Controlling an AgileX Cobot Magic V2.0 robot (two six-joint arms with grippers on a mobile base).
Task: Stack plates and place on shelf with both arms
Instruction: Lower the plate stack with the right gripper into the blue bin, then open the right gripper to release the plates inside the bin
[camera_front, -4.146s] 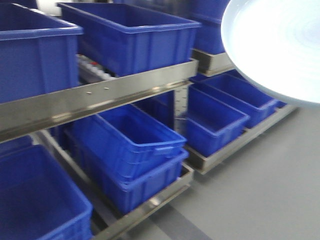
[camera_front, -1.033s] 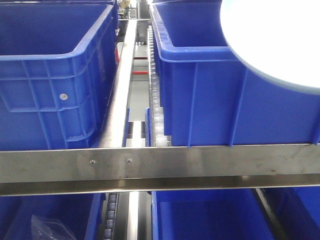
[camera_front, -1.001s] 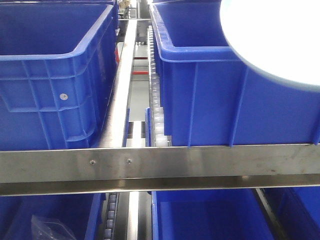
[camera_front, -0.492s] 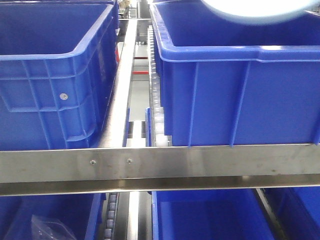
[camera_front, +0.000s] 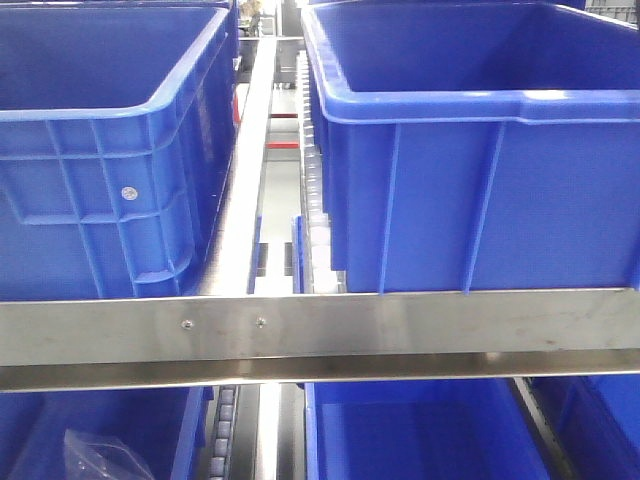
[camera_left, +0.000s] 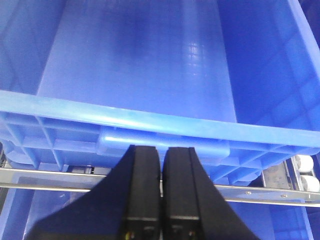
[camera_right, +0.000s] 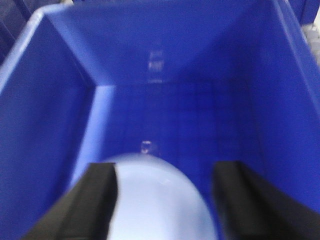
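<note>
A pale bluish-white plate (camera_right: 155, 200) shows in the right wrist view, low inside a blue bin (camera_right: 170, 90). The view is blurred, so I cannot tell whether it is one plate or two stacked. My right gripper (camera_right: 165, 169) is open over the bin, its fingers apart on either side of the plate. A gap shows between the plate and the right finger. My left gripper (camera_left: 161, 150) is shut and empty, above the near rim of a blue bin (camera_left: 135, 75). No plate or gripper shows in the front view.
Two large blue bins (camera_front: 100, 180) (camera_front: 480, 180) stand side by side on the upper shelf, behind a steel front rail (camera_front: 320, 335). White rollers (camera_front: 312, 200) run between them. Further blue bins (camera_front: 420, 430) and a clear plastic bag (camera_front: 95, 455) lie on the level below.
The plate that filled the upper right of the front view rose to the top edge and left that view. The shelf and bins have not moved in the last second.
</note>
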